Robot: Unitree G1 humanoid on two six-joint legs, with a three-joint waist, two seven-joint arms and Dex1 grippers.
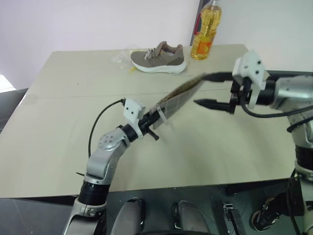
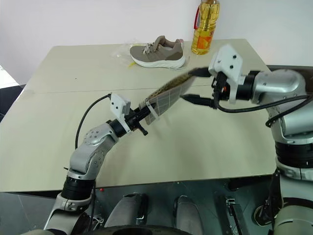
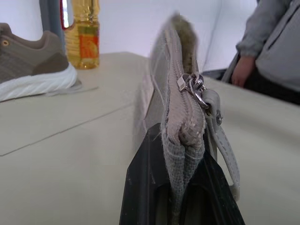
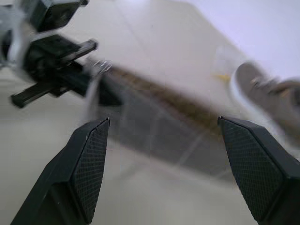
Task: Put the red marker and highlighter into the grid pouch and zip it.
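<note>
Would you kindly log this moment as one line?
left gripper: shut on grid pouch, lifted | right gripper: open beside pouch

Grid pouch (image 1: 180, 96) grey, white-gridded, unzipped, held tilted above table.

Bare beige table top (image 1: 205, 147) lies passable; grey-brown sneaker (image 1: 159, 58) and yellow oil bottle (image 1: 205, 32) block twelve o'clock.
</note>
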